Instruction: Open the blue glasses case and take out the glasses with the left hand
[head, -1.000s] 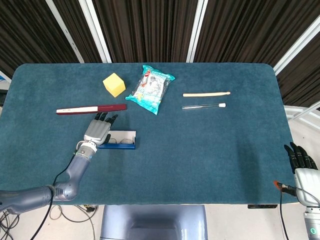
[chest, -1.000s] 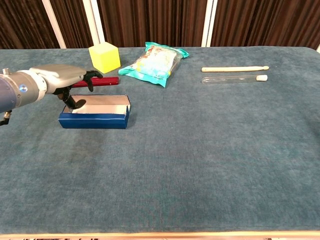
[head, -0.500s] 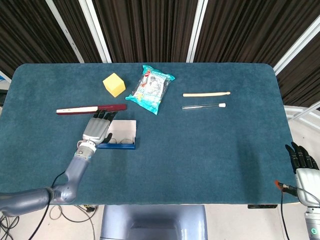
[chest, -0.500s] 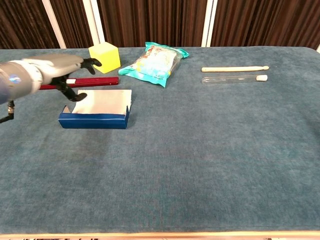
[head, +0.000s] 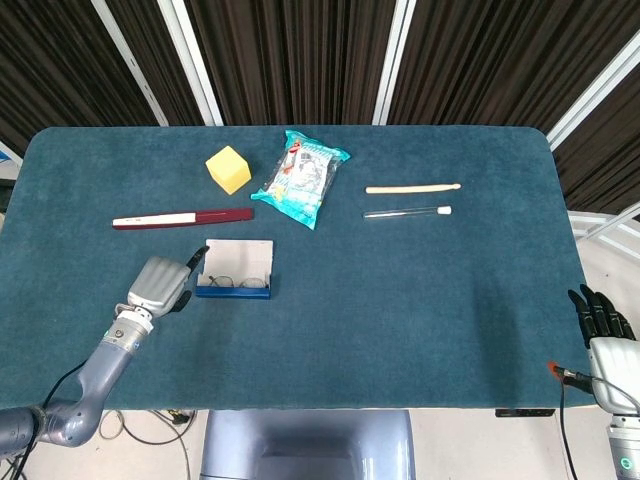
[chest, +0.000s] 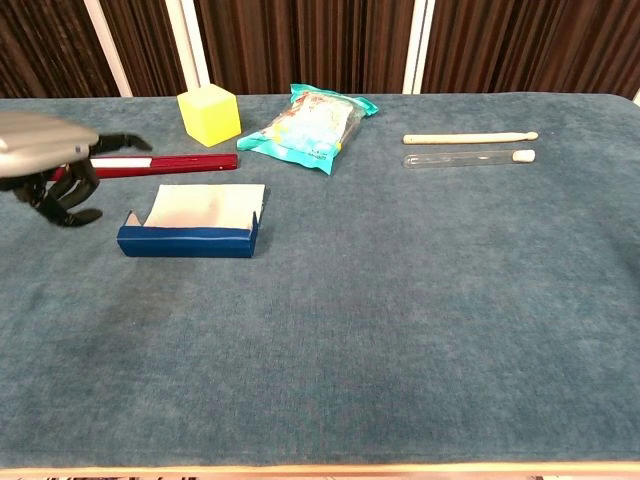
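The blue glasses case (head: 233, 290) lies left of centre with its lid (head: 241, 255) folded back flat, white lining up. Dark-framed glasses (head: 236, 283) rest inside the tray; the chest view shows only the case's blue front wall (chest: 188, 241) and the lid lining (chest: 206, 205), not the glasses. My left hand (head: 160, 283) hovers just left of the case, apart from it, fingers loosely bent and spread, holding nothing; it also shows at the chest view's left edge (chest: 48, 168). My right hand (head: 603, 322) hangs off the table's right front corner, fingers straight, empty.
A dark red and white bar (head: 182, 217) lies behind the case. Farther back are a yellow cube (head: 228, 169) and a teal snack bag (head: 301, 177). A cream stick (head: 412, 187) and a clear tube (head: 406, 212) lie at the back right.
The lid went from part-raised to lying flat open. My left hand then drew back from above the case to its left. The right hand stayed put.
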